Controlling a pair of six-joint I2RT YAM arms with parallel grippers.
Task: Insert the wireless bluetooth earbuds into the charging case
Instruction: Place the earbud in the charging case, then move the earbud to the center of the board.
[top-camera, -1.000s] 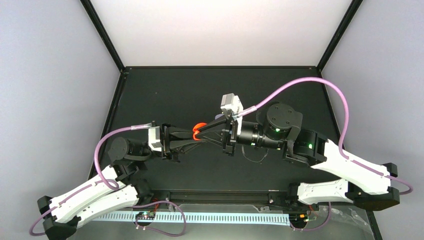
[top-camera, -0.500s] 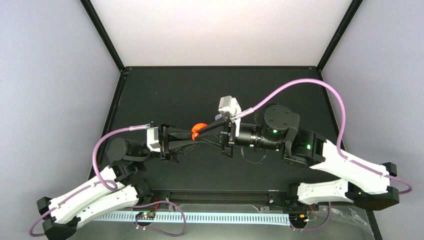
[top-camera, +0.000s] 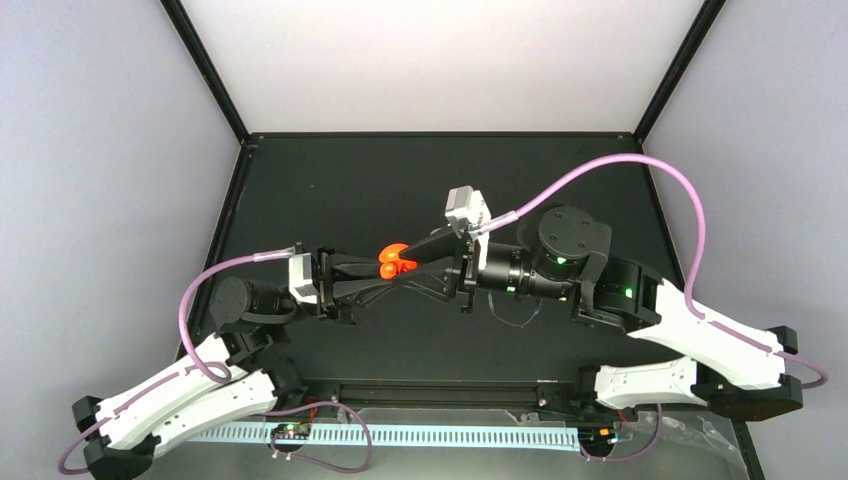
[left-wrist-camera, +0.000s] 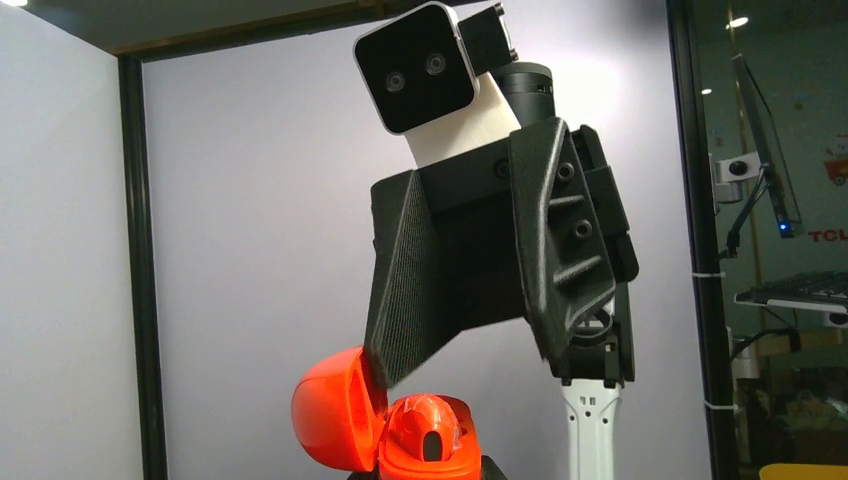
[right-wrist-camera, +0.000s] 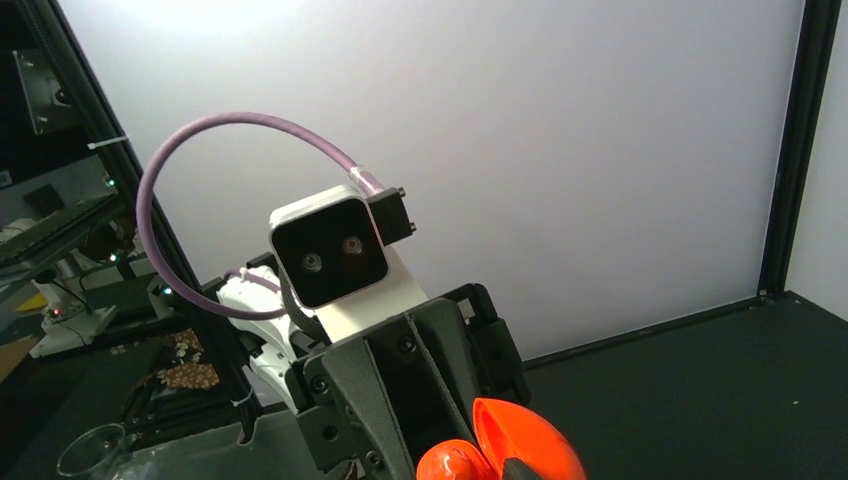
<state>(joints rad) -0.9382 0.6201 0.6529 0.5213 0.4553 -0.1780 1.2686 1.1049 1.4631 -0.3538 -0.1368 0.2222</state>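
Above the desk (top-camera: 350, 180), the red hinged case (top-camera: 392, 262), already open a second ago, gapes open; the left gripper (top-camera: 384, 273) clamps it in its jaws, while the right gripper (top-camera: 406, 262) has jaws whose spread is unclear.

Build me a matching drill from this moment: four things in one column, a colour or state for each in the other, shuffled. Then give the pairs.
Things
1. lid of the orange-red container
2. right arm's cable
3. tabletop
4. left gripper

Colour or state
A. black
B. shut on the container, holding it up off the table
C. swung open
D. purple

Pairs: 1-C, 2-D, 3-A, 4-B
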